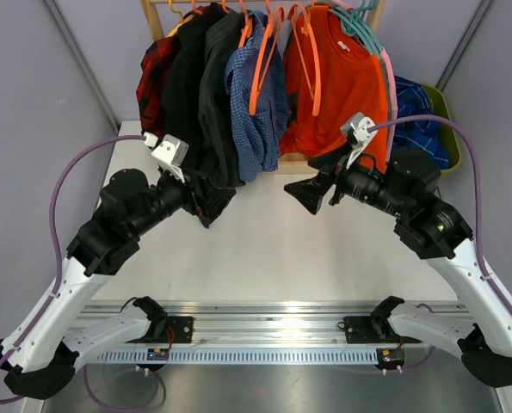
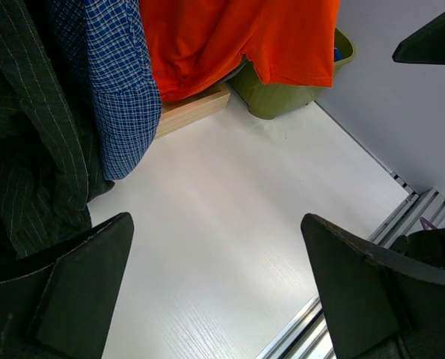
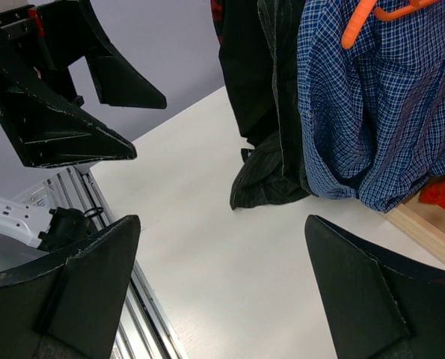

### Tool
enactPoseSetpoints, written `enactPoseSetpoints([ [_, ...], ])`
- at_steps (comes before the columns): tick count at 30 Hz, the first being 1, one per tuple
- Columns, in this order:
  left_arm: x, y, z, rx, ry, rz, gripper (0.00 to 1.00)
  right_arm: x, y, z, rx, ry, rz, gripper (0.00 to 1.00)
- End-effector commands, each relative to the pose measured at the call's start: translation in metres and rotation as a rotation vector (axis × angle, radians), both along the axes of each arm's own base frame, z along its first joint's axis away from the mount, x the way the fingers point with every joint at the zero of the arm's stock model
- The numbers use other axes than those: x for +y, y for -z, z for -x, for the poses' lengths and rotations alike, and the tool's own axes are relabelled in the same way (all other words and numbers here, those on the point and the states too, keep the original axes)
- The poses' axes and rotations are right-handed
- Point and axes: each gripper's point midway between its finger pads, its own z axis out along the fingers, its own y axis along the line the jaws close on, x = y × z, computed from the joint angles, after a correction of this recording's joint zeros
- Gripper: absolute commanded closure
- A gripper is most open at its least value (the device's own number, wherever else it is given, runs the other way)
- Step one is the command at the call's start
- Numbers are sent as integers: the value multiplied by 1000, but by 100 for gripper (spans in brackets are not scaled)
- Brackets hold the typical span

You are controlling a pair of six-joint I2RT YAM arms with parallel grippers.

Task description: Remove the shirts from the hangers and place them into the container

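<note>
So far: one blue checked garment (image 1: 421, 129) already lies in the container (image 1: 443, 101), the olive-green tub at the far right corner of the tabletop (image 1: 264, 267). By that showing the job is only just begun.
Left to do: five shirts hang on the rack (image 1: 157, 21). From left to right they are a red-black plaid shirt (image 1: 152, 77), a black shirt (image 1: 187, 77), a charcoal pinstriped shirt (image 1: 217, 103), a blue-and-white checked shirt (image 1: 256, 120) and an orange tee (image 1: 337, 86).
Hangers: orange hangers (image 1: 264, 69) sit among the shirts, and teal and pink hangers (image 1: 374, 39) are at the right end. Whether any of them is bare cannot be told.
Left arm: it rises from its base and leans inward, with the wrist level with the lower hems of the dark shirts.
Left pincer (image 2: 216, 224): released, jaws wide with nothing between them. It is just beside the pinstriped hem and above bare tabletop.
Right arm: it mirrors the left, with the forearm pointing inward below the orange tee.
Right pincer (image 3: 223, 221): released and empty. It hovers over the tabletop, facing the left one across the gap, near the checked shirt and the wooden rack base (image 2: 196, 108).
Likely step: approaching a first hold on a hanging shirt, with neither pincer touching cloth for certain.
</note>
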Motion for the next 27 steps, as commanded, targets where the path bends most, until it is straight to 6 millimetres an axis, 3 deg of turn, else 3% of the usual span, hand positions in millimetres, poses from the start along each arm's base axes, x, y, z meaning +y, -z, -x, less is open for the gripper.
enactPoseSetpoints([
  [1,-1,-26,4,-71,20,57,1,6,-29,0,-67,-28,-64,0],
  [5,0,-24,4,-71,20,55,1,22,-49,3,-105,-116,-102,1],
  [17,9,-27,11,-103,6,60,1,81,-110,-15,-149,-358,-189,1],
  [18,9,-27,12,-103,7,60,1,86,-118,-20,-157,-362,-198,1],
  [20,10,-28,13,-106,7,62,1,98,-111,-37,-123,-359,-186,1],
  [21,11,-28,14,-107,4,67,1,99,-123,-39,-140,-354,-203,1],
  [22,12,-29,14,-107,2,69,1,102,-122,-45,-126,-346,-200,1],
  [25,16,-30,17,-114,-6,77,1,117,-118,-77,-69,-277,-219,1],
  [26,16,-30,17,-114,-7,77,1,126,-106,-95,-25,-248,-216,1],
  [27,17,-30,18,-117,-10,79,1,128,-115,-98,-29,-245,-236,0],
])
